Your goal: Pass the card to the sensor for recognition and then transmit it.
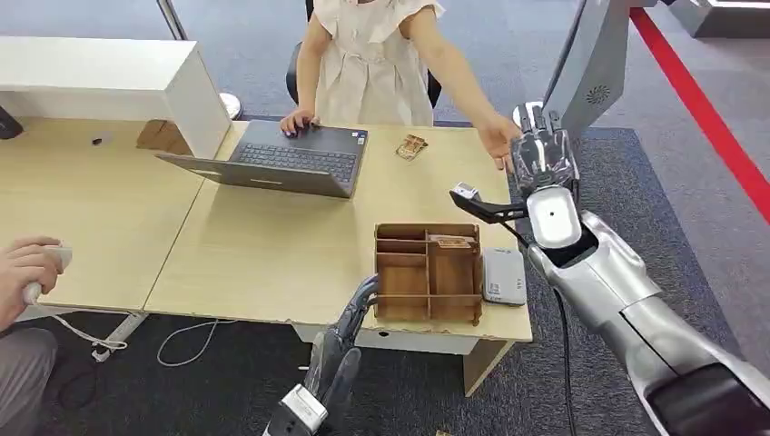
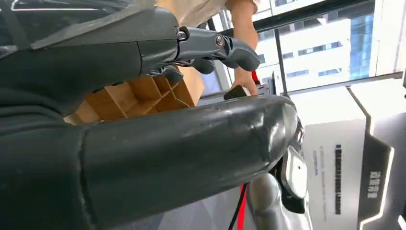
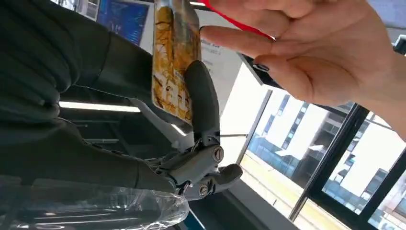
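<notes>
Far left you've got a second person's hand on a white mouse at the desk edge. Next, an open laptop with a person in a pale dress behind it, one hand on its far corner. A small pile of cards lies on the table right of the laptop. Your left hand sits low at the near table edge, just beside the wooden divided box; fingers extended and apart, holding nothing, and the left wrist view shows them over the box compartments. The white sensor lies touching the box's right side. Your right hand is raised off the table's right edge, grasping the card upright between the thumb and a finger. The person's open palm is reached out just beside the card; you can't tell if it touches. Red floor stripe runs far right.
</notes>
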